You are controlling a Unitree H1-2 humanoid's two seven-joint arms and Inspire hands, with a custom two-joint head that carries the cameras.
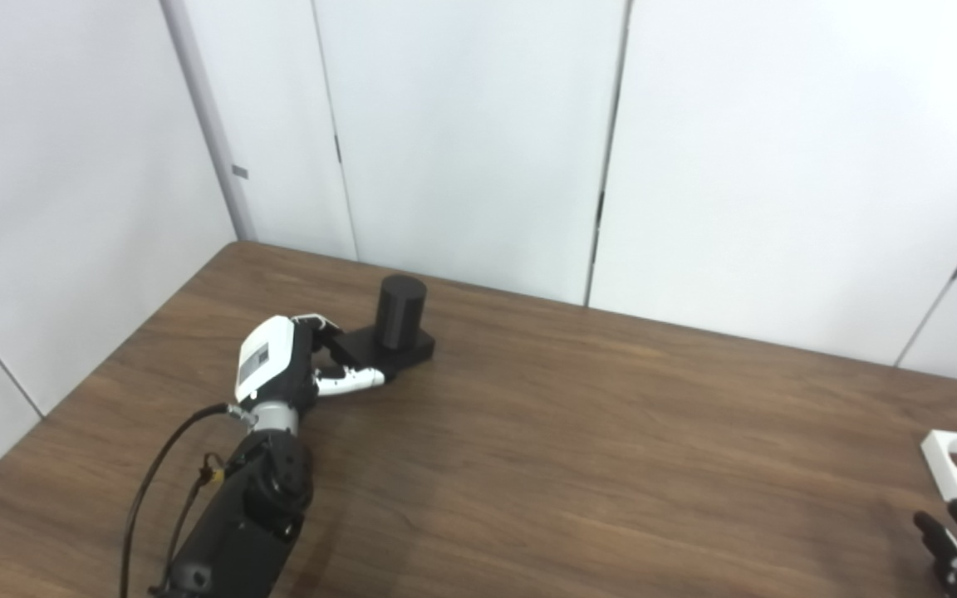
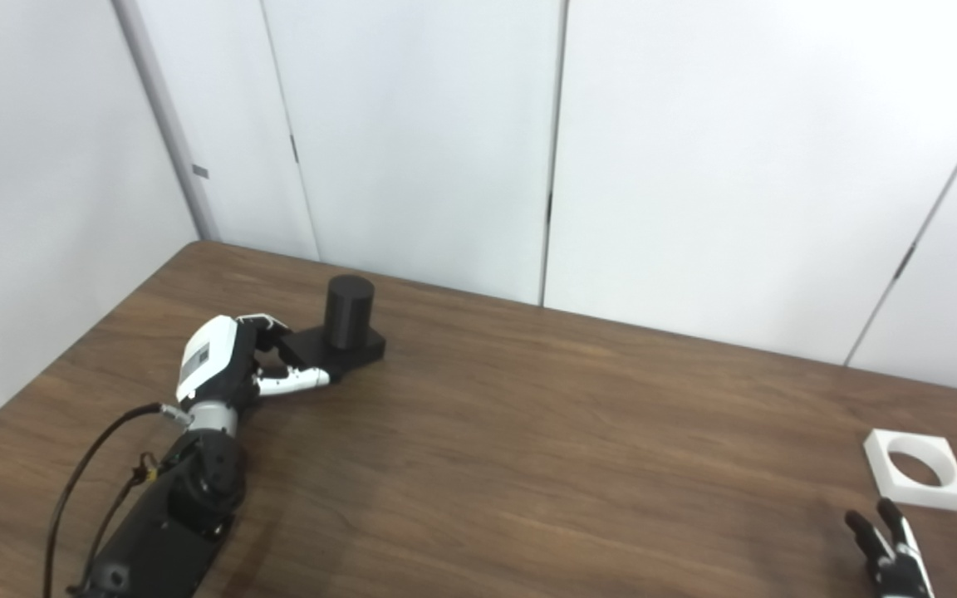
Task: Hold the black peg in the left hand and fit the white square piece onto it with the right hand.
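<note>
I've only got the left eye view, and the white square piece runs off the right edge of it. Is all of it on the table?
Observer: Yes. In the right eye view the whole white square piece lies flat on the table, with wood showing on every side of it.
Operator: Is the hole clear?
Observer: The full rim of the round hole shows. Table wood is visible through it and nothing sits in it.
Operator: And the right hand?
Observer: The right hand is nearer the camera than the piece, with its fingers apart. In view, a fingertip reaches the near edge of the piece, and the hand holds nothing.
</note>
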